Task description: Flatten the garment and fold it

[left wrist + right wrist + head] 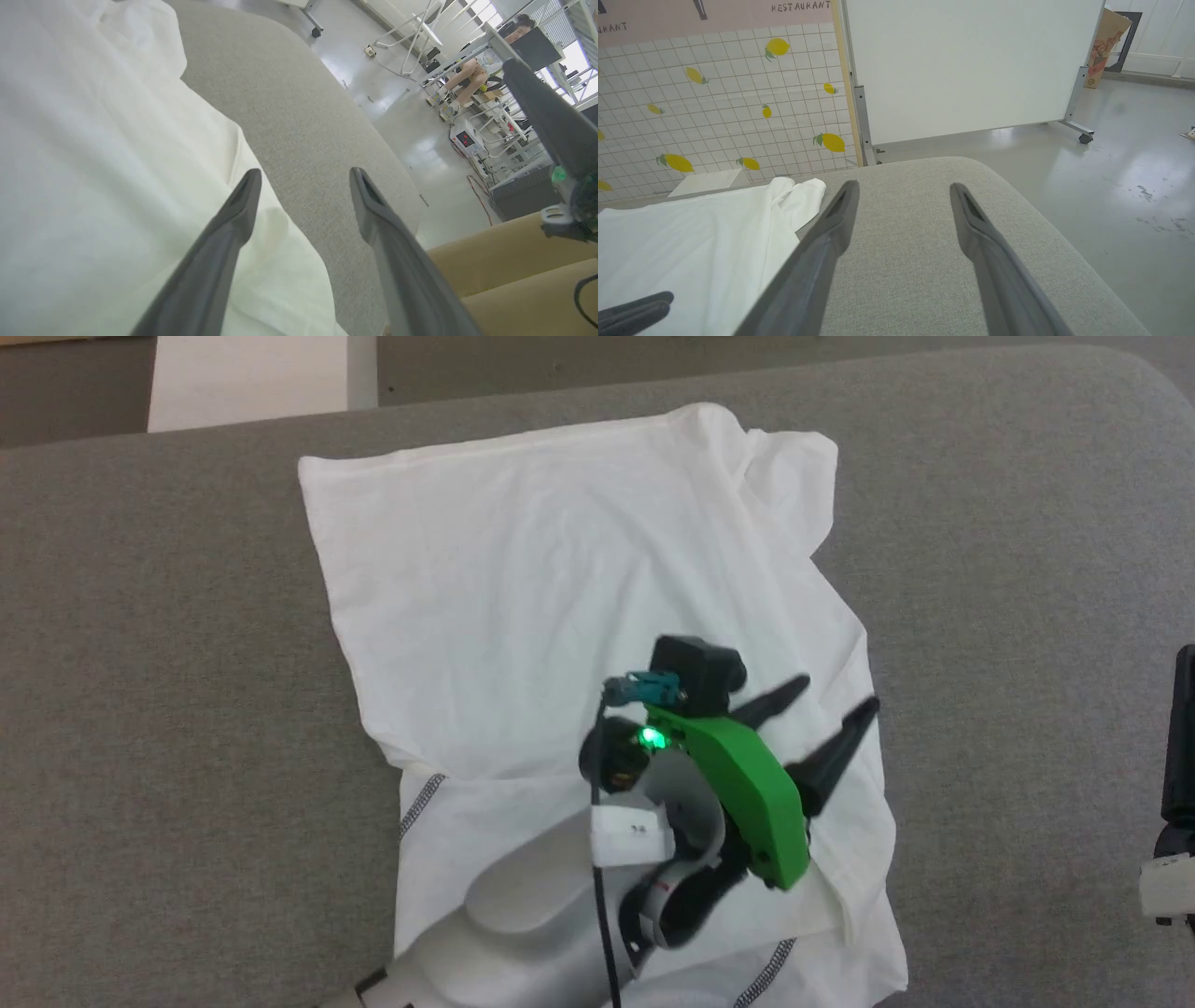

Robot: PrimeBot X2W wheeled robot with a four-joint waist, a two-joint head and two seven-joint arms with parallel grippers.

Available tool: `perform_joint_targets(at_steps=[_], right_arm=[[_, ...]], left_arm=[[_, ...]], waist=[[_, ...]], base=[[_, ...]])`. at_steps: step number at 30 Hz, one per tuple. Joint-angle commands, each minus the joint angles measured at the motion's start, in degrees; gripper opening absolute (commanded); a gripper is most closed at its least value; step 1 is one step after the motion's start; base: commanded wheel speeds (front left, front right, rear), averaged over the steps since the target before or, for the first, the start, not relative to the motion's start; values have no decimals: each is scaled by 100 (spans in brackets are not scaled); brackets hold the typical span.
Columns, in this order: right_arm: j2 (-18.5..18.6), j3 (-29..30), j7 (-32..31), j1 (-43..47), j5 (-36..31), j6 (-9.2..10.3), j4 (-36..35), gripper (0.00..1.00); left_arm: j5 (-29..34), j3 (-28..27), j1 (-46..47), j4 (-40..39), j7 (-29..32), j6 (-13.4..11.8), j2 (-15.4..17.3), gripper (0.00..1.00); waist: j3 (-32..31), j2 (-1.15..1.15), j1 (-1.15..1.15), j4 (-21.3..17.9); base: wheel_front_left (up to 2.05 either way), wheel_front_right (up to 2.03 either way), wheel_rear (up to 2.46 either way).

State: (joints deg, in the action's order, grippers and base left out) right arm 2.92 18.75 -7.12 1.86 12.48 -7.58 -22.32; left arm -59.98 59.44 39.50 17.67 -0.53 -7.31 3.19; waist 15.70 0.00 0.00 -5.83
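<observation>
L gripper [838, 698]: fingers apart, nothing betw. them. It hangs over the garment's [560, 569] edge; in L wrist view one finger is over cloth, the other over the bare grey pad [1027, 569].
Contact w/ cloth: none.
Hidden: L forearm covers the garment's part nearest the robot. Its near hem is cut off by the frame bottom. Logo patch can't be made out.
Garment vs L gripper: spread under and behind it, mostly smooth, bunched at the far corner ahead of the tips. Zigzag seams [420, 803] show beside the forearm.
R gripper [904, 187]: fingers apart, empty, over bare pad. In head view it's cut off at the frame edge.
Garment vs R gripper: off to its left, not touching.
White box [247, 378]: past the pad's far edge, well apart from both grippers.
</observation>
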Motion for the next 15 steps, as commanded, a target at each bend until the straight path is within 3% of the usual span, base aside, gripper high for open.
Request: perform_joint_targets(at_steps=[1,7,12,15], right_arm=[[-4,4,-38,42,-55,9,-39,100],[-4,11,-164,164,-83,9,-109,100],[-4,-14,-213,258,-64,9,-153,100],[-4,-43,-205,318,-30,9,-149,100]], left_arm=[[81,-145,168,-88,-176,-58,112,100],[571,-805,119,-822,-928,-664,1224,100],[981,-1212,-513,-1684,-1164,-1477,2486,100],[948,-1675,-1138,-2208,-1308,-1979,3032,100]], waist=[[-236,0,0,204],[-511,0,0,382],[-631,0,0,456],[-673,0,0,489]], base=[[0,0,0],[0,0,0],[0,0,0],[0,0,0]])
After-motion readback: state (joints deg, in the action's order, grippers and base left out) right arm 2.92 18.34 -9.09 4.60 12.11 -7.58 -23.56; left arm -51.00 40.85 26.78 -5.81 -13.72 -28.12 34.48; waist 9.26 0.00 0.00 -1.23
